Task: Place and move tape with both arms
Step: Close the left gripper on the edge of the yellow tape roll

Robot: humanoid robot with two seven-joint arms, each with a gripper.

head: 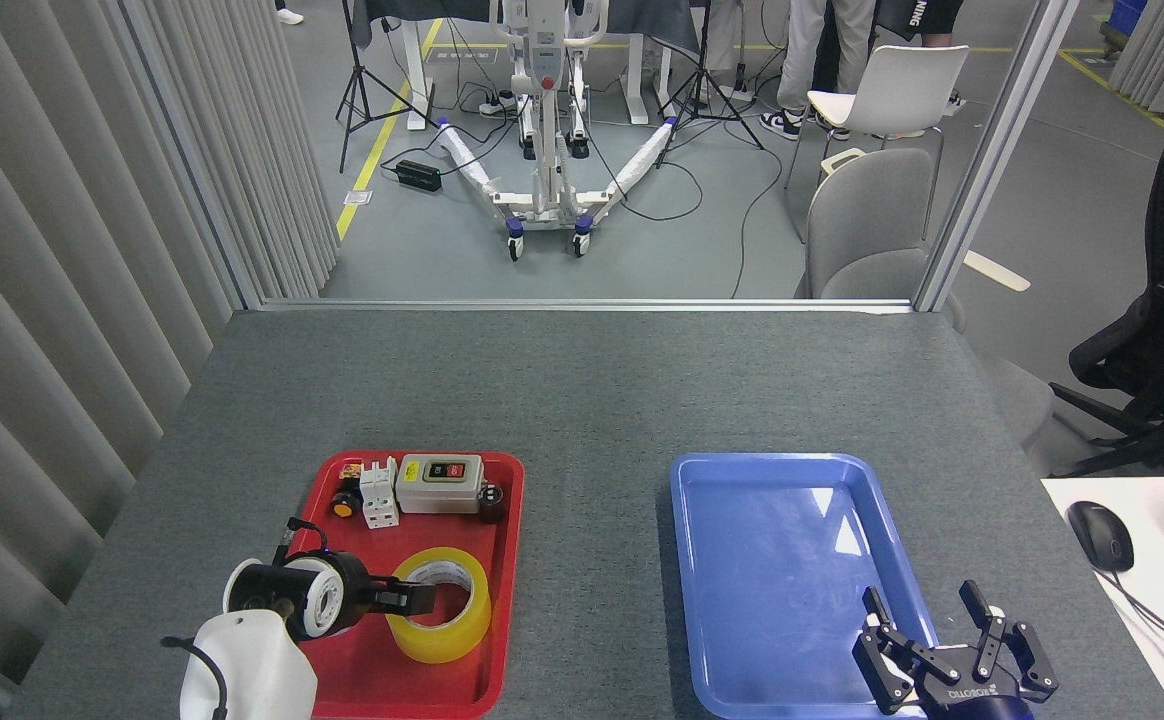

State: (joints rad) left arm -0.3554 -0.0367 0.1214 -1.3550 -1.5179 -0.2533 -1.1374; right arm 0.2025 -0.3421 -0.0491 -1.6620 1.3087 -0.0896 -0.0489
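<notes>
The tape [464,625], a yellow roll with a white printed core, lies flat in the near half of the red tray [513,560]. My left gripper [418,598] comes in from the left and its dark fingers reach over the roll's left wall to above the core hole. The view does not show whether it grips. My right gripper [924,612] hovers at the near right corner of the blue tray [772,540], fingers spread and holding nothing.
At the red tray's far end sit a grey switch box [439,484], white sockets [378,493] and small dark parts. A bare strip of grey table [592,400] separates the trays. A mouse [1100,535] lies on a white desk at the right.
</notes>
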